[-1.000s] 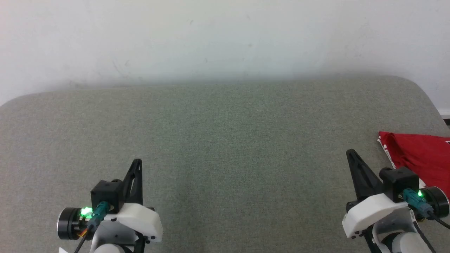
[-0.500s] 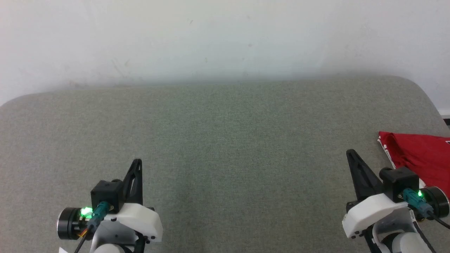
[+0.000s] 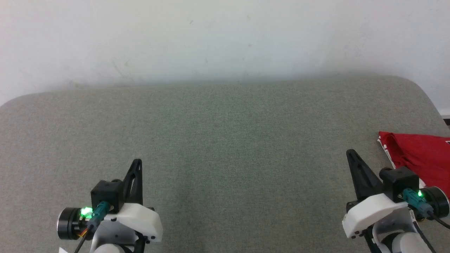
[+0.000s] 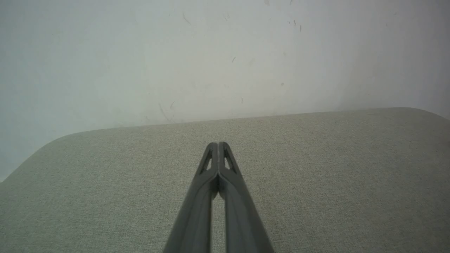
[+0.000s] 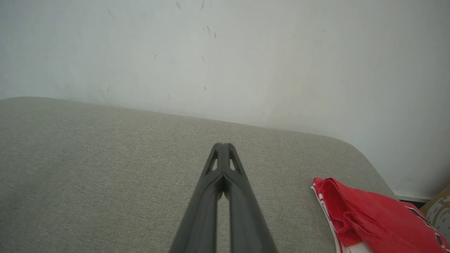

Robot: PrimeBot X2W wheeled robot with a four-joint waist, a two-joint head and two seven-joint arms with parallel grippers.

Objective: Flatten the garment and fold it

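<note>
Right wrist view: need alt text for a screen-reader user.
The right gripper, dark fingers shut and empty, points across a grey-green padded surface toward a pale wall. A rumpled red garment with white striped trim lies on the surface at lower right of the view, apart from the fingers.

Red T-shirt [image 3: 420, 153] of soft fabric, heaped in loose folds and not spread flat, on the grey-green padded surface [image 3: 225, 140] at its right edge, a little short of the rounded far right corner. Along the side facing the surface's middle, a rolled red fold over a white band edged with thin red stripes, resting on the padding. On the side away from the surface's middle, part of a dark white-outlined print, cut off at the picture's edge.
</note>
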